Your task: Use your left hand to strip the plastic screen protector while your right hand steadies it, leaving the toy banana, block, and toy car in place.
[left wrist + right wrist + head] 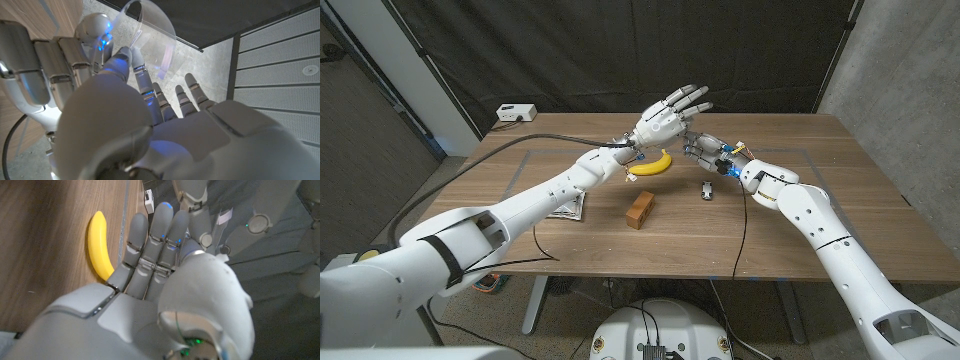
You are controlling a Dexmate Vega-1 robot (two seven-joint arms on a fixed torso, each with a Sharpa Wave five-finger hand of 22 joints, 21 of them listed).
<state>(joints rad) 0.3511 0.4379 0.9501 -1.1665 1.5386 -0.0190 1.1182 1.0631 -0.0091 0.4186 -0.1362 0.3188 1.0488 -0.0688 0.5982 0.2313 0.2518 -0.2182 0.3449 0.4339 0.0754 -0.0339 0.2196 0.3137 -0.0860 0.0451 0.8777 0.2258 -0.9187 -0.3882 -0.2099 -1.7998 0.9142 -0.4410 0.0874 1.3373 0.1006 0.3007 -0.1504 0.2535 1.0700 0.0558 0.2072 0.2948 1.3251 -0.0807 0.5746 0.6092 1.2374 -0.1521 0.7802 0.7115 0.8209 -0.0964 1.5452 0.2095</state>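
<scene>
My left hand (668, 115) is raised over the back middle of the table, fingers fanned. In the left wrist view, my left hand (165, 125) pinches a curled clear plastic screen protector (155, 25) between thumb and a finger. My right hand (708, 150) meets it from the right, thumb pressed to straight fingers on the film's other end; its grey fingers (50, 65) show beside the film. Below the hands lie the toy banana (655, 163) (100, 245), the brown block (640, 210) and the small toy car (706, 189).
A printed card (566, 208) lies on the wooden table (840, 230) under my left forearm. A white box (516, 113) with a cable sits at the back left corner. A black cable (500, 160) runs along the left arm.
</scene>
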